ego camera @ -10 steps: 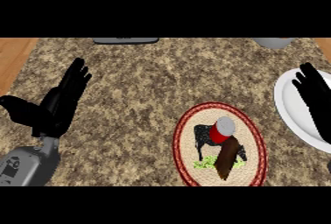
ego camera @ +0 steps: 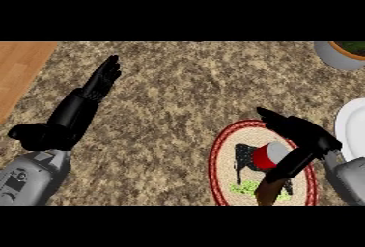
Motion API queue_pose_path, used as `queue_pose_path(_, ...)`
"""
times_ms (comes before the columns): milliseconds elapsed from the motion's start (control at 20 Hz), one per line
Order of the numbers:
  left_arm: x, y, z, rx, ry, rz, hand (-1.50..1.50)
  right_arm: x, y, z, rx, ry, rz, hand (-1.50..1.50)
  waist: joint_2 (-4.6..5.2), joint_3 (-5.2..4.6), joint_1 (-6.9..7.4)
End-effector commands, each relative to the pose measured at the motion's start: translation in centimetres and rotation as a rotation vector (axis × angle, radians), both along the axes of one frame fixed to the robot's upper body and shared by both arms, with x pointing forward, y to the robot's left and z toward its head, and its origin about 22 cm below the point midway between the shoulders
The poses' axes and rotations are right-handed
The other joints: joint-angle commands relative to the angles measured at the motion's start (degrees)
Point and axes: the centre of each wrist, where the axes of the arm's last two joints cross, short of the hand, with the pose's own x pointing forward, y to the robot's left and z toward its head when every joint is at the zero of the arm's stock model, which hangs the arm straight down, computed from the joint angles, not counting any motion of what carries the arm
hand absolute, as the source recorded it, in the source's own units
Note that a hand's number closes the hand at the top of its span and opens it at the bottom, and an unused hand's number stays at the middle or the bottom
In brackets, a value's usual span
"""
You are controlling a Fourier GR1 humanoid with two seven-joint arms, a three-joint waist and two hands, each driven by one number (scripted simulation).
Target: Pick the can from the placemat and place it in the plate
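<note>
Red can point(ego camera: 268, 155) with grey top, tilted, on round red-rimmed placemat point(ego camera: 222, 176), white plate point(ego camera: 349, 126) at right edge

I have only one view, from my head, looking steeply down onto the speckled surface point(ego camera: 185, 111) just in front of me. My forearms come in from the lower edge, my left hand point(ego camera: 68, 123) at the view's left and my right hand point(ego camera: 299, 132) at its right, unmirrored. It sits close: the placemat point(ego camera: 221, 166) is cut by the bottom edge, the plate point(ego camera: 351, 125) by the right.
</note>
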Motion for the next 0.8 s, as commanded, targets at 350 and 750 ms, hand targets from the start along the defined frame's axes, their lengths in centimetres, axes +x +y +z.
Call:
queue_pose_path(350,0.4,0.3,-1.8,0.074,-0.015,-0.050,0.00,6.6,9.1,6.0,-0.461,-0.076,0.701,-1.50,-1.35,-0.14,-3.37)
queue_pose_path(750,-1.1,3.9,-2.6,0.060,-0.006,0.020,0.00,11.3,14.0,5.9,-0.549,0.171,0.807,-1.50,-2.36,-0.21,-6.58)
